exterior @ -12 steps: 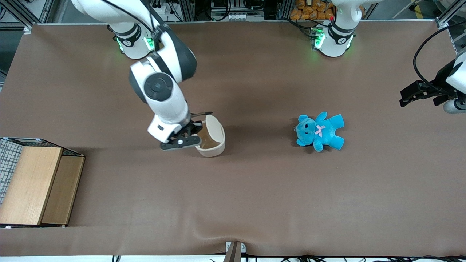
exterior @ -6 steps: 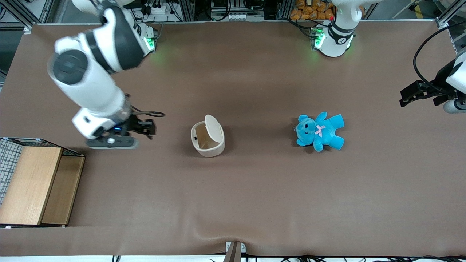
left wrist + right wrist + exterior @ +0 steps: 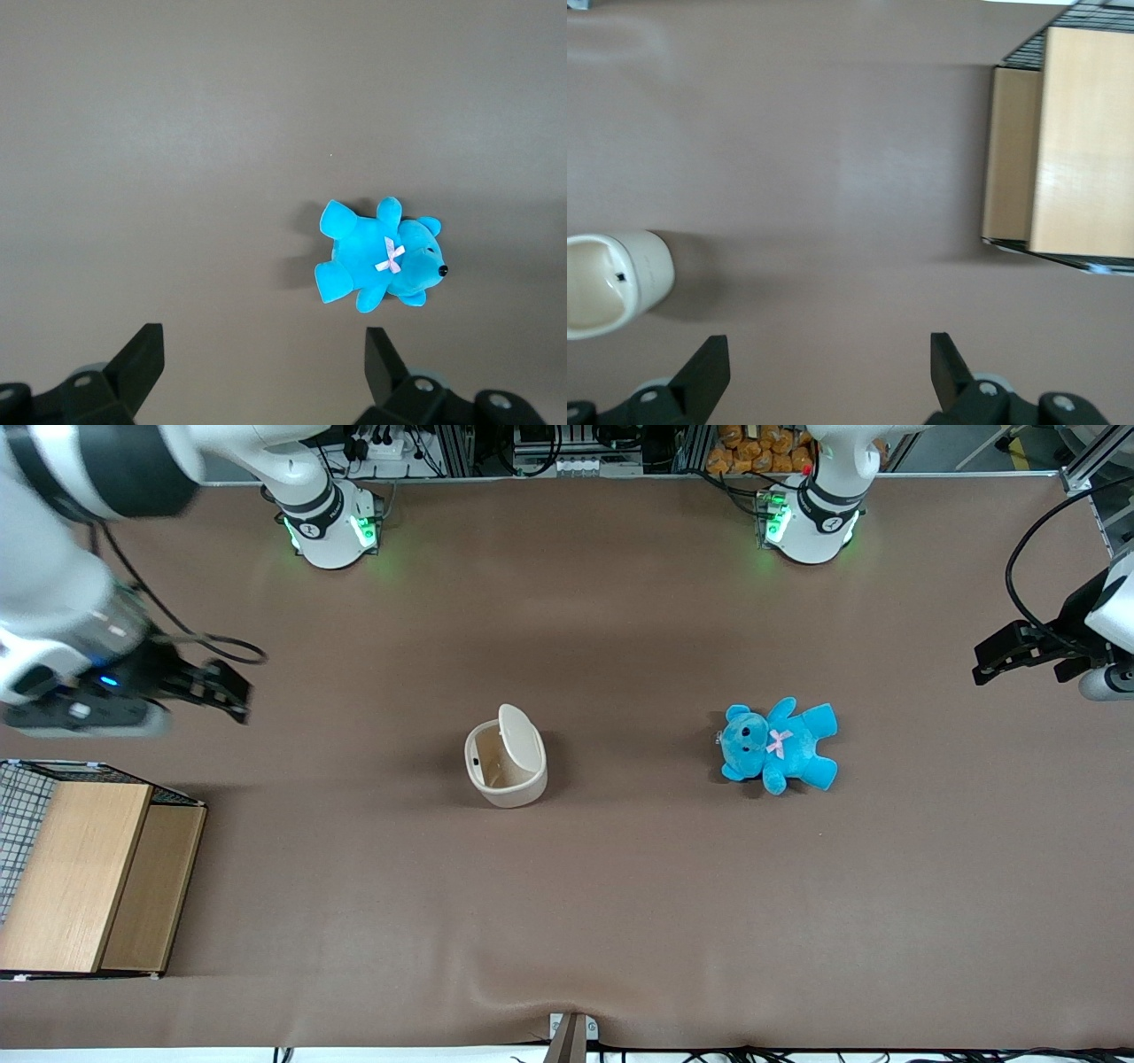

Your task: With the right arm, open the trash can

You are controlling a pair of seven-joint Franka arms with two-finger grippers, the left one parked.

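The cream-white trash can (image 3: 514,788) stands near the middle of the table. Its flat lid (image 3: 521,737) is tipped up and the beige inside shows. It also shows in the right wrist view (image 3: 647,266), with nothing visible inside. My right arm's gripper (image 3: 232,691) hovers above the table toward the working arm's end, well apart from the trash can. In the right wrist view the gripper (image 3: 830,376) is open and empty, with bare table between its fingers (image 3: 709,372).
A blue teddy bear (image 3: 778,746) lies toward the parked arm's end of the table and shows in the left wrist view (image 3: 381,261). A wooden box (image 3: 89,877) with a wire mesh part (image 3: 18,815) sits at the working arm's end, also in the right wrist view (image 3: 1063,159).
My right gripper has drawn away from the trash can toward the working arm's end of the table. The lid stays tipped up and the can has not moved.
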